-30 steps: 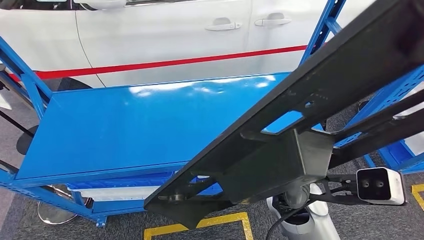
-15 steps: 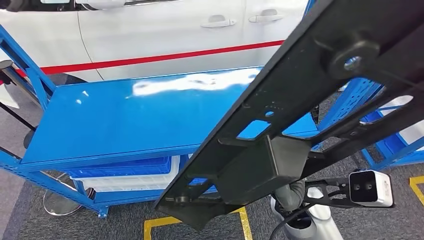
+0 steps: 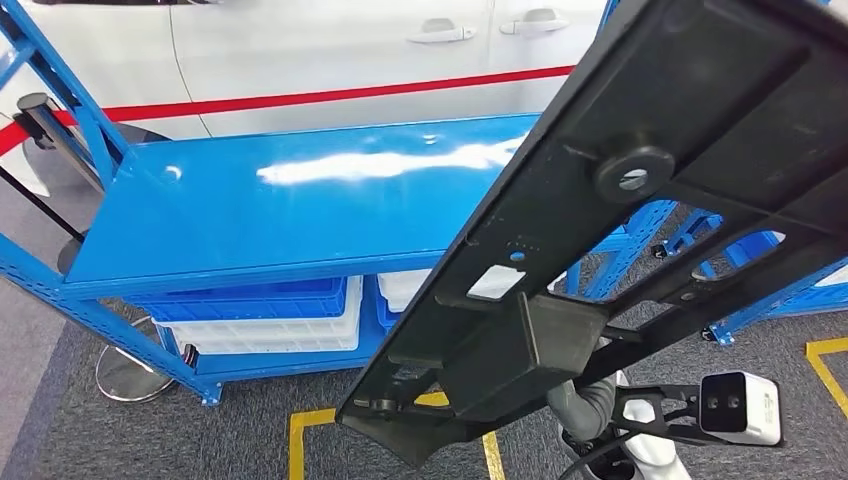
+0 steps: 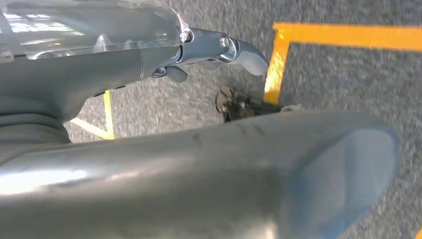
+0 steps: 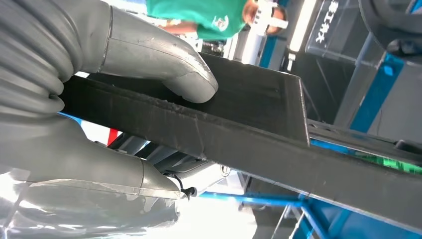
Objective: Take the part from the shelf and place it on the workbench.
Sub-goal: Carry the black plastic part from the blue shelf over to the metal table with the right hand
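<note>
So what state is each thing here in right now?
Black part: lifted, tilted, held above the floor.
Right hand: grips the black part, thumb on top.
Left hand: holds nothing, above the carpet.
Blue workbench: top bare.
Bins: stowed under the workbench.
Car doors: closed.

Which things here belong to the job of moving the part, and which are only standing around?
For the job: black part, held by right hand; blue workbench.
Standing around: white car, storage bins, yellow floor lines, person in green.
</note>
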### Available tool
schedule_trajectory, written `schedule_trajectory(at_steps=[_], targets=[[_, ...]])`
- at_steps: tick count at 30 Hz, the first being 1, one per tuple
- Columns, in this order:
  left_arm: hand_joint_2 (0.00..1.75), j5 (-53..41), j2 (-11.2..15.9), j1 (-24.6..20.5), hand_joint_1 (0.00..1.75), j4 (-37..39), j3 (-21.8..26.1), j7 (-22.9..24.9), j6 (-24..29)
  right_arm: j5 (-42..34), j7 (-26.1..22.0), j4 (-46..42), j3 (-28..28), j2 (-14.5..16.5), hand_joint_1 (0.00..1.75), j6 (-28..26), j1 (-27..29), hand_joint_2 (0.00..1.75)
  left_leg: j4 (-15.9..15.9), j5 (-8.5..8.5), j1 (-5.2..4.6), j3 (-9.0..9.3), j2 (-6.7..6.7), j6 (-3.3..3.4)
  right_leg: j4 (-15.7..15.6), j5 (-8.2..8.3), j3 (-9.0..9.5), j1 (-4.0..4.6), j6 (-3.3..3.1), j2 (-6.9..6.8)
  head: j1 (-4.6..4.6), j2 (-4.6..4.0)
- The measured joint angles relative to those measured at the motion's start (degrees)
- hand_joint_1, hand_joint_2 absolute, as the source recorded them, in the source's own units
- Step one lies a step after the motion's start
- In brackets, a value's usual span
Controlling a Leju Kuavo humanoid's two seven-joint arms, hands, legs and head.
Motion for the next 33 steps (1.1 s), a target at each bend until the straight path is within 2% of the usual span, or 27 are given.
schedule_trajectory(at_steps=[2, 3, 4, 5, 6, 7, 8, 9, 10, 11, 12, 14, 15, 16, 17, 19, 20, 21, 22, 23, 24, 25, 27, 28, 30, 31, 33], targets=[[0.0, -0.2, -0.1, -0.1, 0.0, 0.0, 0.0, -0.2, -0.5, 0.3, -0.3, -0.2, 0.0, -0.4, 1.73, -0.3, 0.3, 1.75, -0.4, 1.41, 0.27, -1.08, 0.37, 0.49, 4.1, -4.79, -1.37, -0.37, 0.7, 0.15, 0.05, 0.0], [0.0, -0.3, -0.1, 0.0, 0.0, 0.0, 0.0, -0.4, -0.9, 0.6, -0.6, -0.4, 0.0, -0.7, 1.73, -0.5, 0.5, 1.75, -0.4, 2.02, 0.29, -1.86, 0.43, 0.59, 7.5, -7.64, -2.29, -0.61, 1.06, 0.14, 0.1, 0.0], [0.0, -0.4, -0.1, 0.0, 0.0, 0.0, 0.0, -0.6, -1.4, 0.9, -0.9, -0.8, 0.0, -1.0, 1.73, -0.6, 0.9, 1.75, -0.2, 2.62, 0.32, -2.7, 0.47, 0.51, 11.1, -9.6, -3.05, -0.9, 1.41, 0.13, 0.09, 0.0], [0.0, -0.4, -0.1, 0.0, 0.0, 0.0, 0.0, -0.7, -1.8, 1.3, -1.2, -1.3, 0.0, -1.3, 1.73, -0.8, 1.5, 1.75, 0.0, 3.19, 0.38, -3.65, 0.49, 0.36, 13.7, -10.18, -3.3, -1.18, 1.76, 0.13, 0.09, 0.0], [0.0, -0.4, -0.1, 0.0, 0.0, 0.0, 0.0, -0.7, -2.0, 1.6, -1.5, -1.9, -0.1, -1.7, 1.73, -0.8, 2.0, 1.75, 0.2, 3.68, 0.49, -4.6, 0.5, 0.15, 14.8, -9.46, -2.8, -1.43, 2.09, 0.12, 0.09, 0.0], [0.0, -0.4, -0.1, 0.0, 0.0, 0.0, 0.0, -0.6, -1.9, 2.0, -1.6, -2.5, -0.2, -2.0, 1.73, -0.8, 2.5, 1.75, 0.7, 4.1, 0.68, -5.56, 0.51, -0.13, 13.9, -7.8, -1.26, -1.71, 2.4, 0.12, 0.1, 0.0], [0.0, -0.3, -0.1, 0.0, 0.0, 0.0, 0.0, -0.4, -1.8, 2.3, -1.7, -3.2, -0.2, -2.2, 1.73, -0.8, 3.0, 1.75, 1.2, 4.43, 0.87, -6.45, 0.52, -0.45, 11.1, -6.14, 1.2, -2.0, 2.72, 0.11, 0.1, 0.0], [0.0, -0.3, -0.1, 0.0, 0.0, 0.0, 0.0, -0.2, -1.5, 2.7, -1.6, -3.8, -0.4, -2.3, 1.73, -0.8, 3.4, 1.75, 1.8, 4.69, 0.94, -7.24, 0.5, -0.81, 7.3, -5.66, 4.08, -2.2, 3.05, 0.13, 0.13, 0.0], [0.0, -0.3, -0.1, 0.1, 0.0, 0.0, 0.0, 0.0, -1.2, 3.1, -1.6, -4.5, -0.5, -2.4, 1.73, -0.8, 3.8, 1.75, 2.3, 4.94, 0.97, -7.84, 0.46, -1.2, 3.6, -5.82, 6.58, -2.21, 2.93, 0.23, 0.08, 0.0], [0.0, -0.2, -0.1, 0.1, 0.0, 0.0, 0.1, 0.2, -0.9, 3.5, -1.6, -5.0, -0.7, -2.5, 1.73, -0.8, 4.2, 1.75, 2.6, 5.25, 0.89, -8.2, 0.42, -1.61, 1.0, -6.47, 8.14, -2.15, 2.64, 0.31, 0.04, 0.0], [0.0, -0.2, -0.1, 0.2, 0.0, 0.0, 0.2, 0.4, -0.7, 3.8, -1.7, -5.4, -1.0, -2.7, 1.73, -0.8, 4.6, 1.75, 2.7, 5.66, 0.83, -8.42, 0.38, -2.03, -0.3, -7.07, 8.7, -1.93, 2.1, 0.41, -0.03, 0.0], [0.0, -0.1, -0.1, 0.6, 0.0, 0.0, 0.4, 0.6, 0.0, 4.3, -1.8, -6.0, -1.8, -3.1, 1.73, -0.7, 5.4, 1.75, 2.7, 6.31, 0.99, -8.64, 0.3, -2.82, -0.5, -6.47, 8.06, -1.74, 0.66, 0.32, -0.07, 0.0], [0.0, 0.0, 0.0, 0.7, 0.0, 0.0, 0.6, 0.6, 0.3, 4.4, -2.0, -6.2, -2.3, -3.3, 1.73, -0.6, 5.8, 1.75, 3.1, 5.53, 1.13, -8.98, 0.28, -3.1, -0.5, -5.92, 7.55, -1.69, -0.04, 0.22, -0.09, 0.0], [0.0, 0.1, 0.1, 0.9, 0.0, 0.0, 0.8, 0.7, 0.8, 4.5, -2.2, -6.4, -2.9, -3.5, 1.73, -0.4, 6.2, 1.75, 4.5, 3.59, 1.24, -9.57, 0.27, -3.29, -0.6, -5.3, 6.92, -1.68, -0.69, 0.09, -0.08, 0.0], [0.0, 0.1, 0.1, 1.0, 0.0, 0.0, 1.1, 0.6, 1.2, 4.6, -2.4, -6.6, -3.5, -3.6, 1.73, -0.2, 6.5, 1.75, 7.0, 0.71, 1.31, -10.36, 0.27, -3.39, -0.6, -4.61, 6.15, -1.62, -1.18, -0.01, -0.1, 0.0], [0.0, 0.2, 0.4, 1.3, 0.0, 0.0, 1.5, 0.4, 1.9, 4.7, -2.8, -6.9, -4.9, -3.8, 1.73, 0.3, 7.4, 1.75, 14.1, -5.02, 1.24, -11.95, 0.25, -3.4, -0.6, -3.24, 4.37, -1.24, -1.63, -0.02, -0.13, 0.0], [0.0, 0.1, 0.7, 1.3, 0.0, 0.0, 1.8, 0.2, 2.1, 4.7, -2.9, -7.1, -5.6, -3.8, 1.73, 0.6, 7.8, 1.75, 17.1, -6.06, 1.18, -12.13, 0.25, -3.31, -0.5, -2.53, 3.4, -0.98, -1.71, -0.04, -0.14, 0.0], [0.0, 0.1, 0.9, 1.3, 0.0, 0.0, 2.0, -0.1, 2.2, 4.8, -2.9, -7.3, -6.2, -3.9, 1.73, 1.0, 8.3, 1.75, 18.9, -5.73, 1.09, -11.66, 0.24, -3.13, -0.4, -1.85, 2.45, -0.72, -1.77, -0.07, -0.14, 0.0], [0.0, 0.0, 1.2, 1.3, 0.0, 0.0, 2.3, -0.4, 2.2, 5.0, -2.9, -7.5, -6.8, -3.9, 1.73, 1.3, 8.8, 1.75, 18.6, -4.19, 0.93, -10.19, 0.23, -2.78, -0.4, -1.19, 1.53, -0.45, -1.81, -0.1, -0.14, 0.0], [0.0, 0.0, 1.4, 1.3, 0.0, 0.0, 2.5, -0.8, 2.2, 5.4, -2.9, -7.7, -7.3, -3.9, 1.73, 1.6, 9.2, 1.75, 16.5, -2.41, 0.7, -7.76, 0.2, -2.26, -0.3, -0.56, 0.73, -0.2, -1.83, -0.11, -0.14, 0.0], [0.0, -0.1, 1.6, 1.2, 0.0, -0.1, 2.8, -1.1, 2.2, 5.8, -2.9, -8.0, -7.6, -3.9, 1.73, 1.9, 9.4, 1.75, 12.6, -1.59, 0.34, -4.51, 0.16, -1.5, -0.2, 0.03, 0.14, -0.09, -1.83, -0.12, -0.13, 0.0], [0.0, -0.2, 1.8, 1.1, 0.0, -0.1, 3.0, -1.4, 2.1, 6.2, -2.9, -8.2, -7.9, -3.9, 1.73, 2.0, 9.6, 1.75, 7.7, -1.7, -0.01, -0.92, 0.14, -0.76, -0.2, 0.59, -0.3, 0.04, -1.73, -0.11, -0.13, 0.0], [0.0, -0.7, 2.2, 1.0, 0.0, -0.3, 3.2, -1.7, 1.9, 6.7, -2.9, -8.6, -8.4, -3.9, 1.73, 2.1, 10.0, 1.75, 0.8, -3.3, -0.63, 3.47, 0.11, 0.0, -0.4, 1.6, -0.58, -0.12, -1.21, -0.23, -0.14, 0.0], [0.0, -1.1, 2.3, 0.9, 0.0, -0.3, 3.2, -1.9, 1.8, 6.8, -2.9, -8.8, -8.7, -3.9, 1.73, 2.1, 10.2, 1.75, -0.7, -3.52, -0.8, 4.05, 0.12, 0.07, -0.6, 2.06, -0.61, -0.22, -0.83, -0.32, -0.22, 0.0], [0.0, -1.8, 2.3, 0.9, 0.0, -0.3, 3.2, -2.2, 1.5, 7.0, -2.9, -9.3, -9.5, -3.9, 1.73, 2.4, 10.9, 1.75, -1.5, -2.33, -0.71, 3.6, 0.21, 0.3, -0.6, 2.19, -0.82, -0.49, -0.05, -0.34, -0.38, 0.0], [0.0, -2.1, 2.4, 0.9, 0.0, -0.3, 3.2, -2.4, 1.3, 7.0, -2.9, -9.6, -10.0, -3.9, 1.73, 2.6, 11.3, 1.75, -1.8, -1.59, -0.54, 3.23, 0.3, 0.49, 0.2, 0.84, -1.15, -0.53, 0.27, -0.22, -0.34, 0.0], [0.0, -2.5, 2.4, 1.0, 0.0, -0.3, 3.2, -2.5, 1.1, 7.3, -3.0, -10.2, -10.9, -3.9, 1.73, 3.0, 12.1, 1.75, -2.1, -0.23, -0.39, 2.1, 0.54, 0.71, 5.1, -4.5, -2.55, -0.79, 0.94, 0.02, -0.24, 0.0]])
